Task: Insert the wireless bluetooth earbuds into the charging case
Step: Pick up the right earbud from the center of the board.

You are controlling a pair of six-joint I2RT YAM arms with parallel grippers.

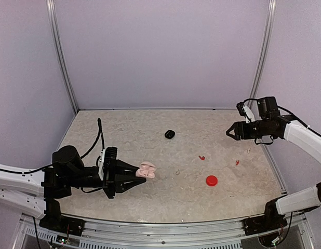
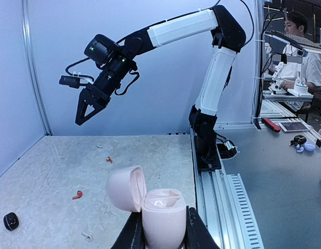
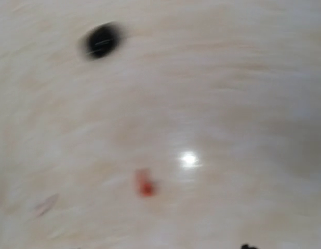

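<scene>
Table (image 1: 150,199): pale mottled top carrying the loose pieces.
Right gripper (image 1: 229,133): raised over the far right side, above and well apart from every earbud. Whether its jaws stand apart or together cannot be told.
Left gripper (image 2: 164,236): clamped on the pink case and lifting it off the surface.
Pink charging case (image 2: 161,207): lid hinged open and cavity upward, probably held so to receive an earbud. None is seen inside.
Black case (image 1: 170,134): closed, lying mid-table.
Red case (image 1: 211,180): lying nearer the front.
Red earbuds (image 1: 201,157) (image 1: 237,162): two on the surface, between the arms and closer to the right one.
</scene>
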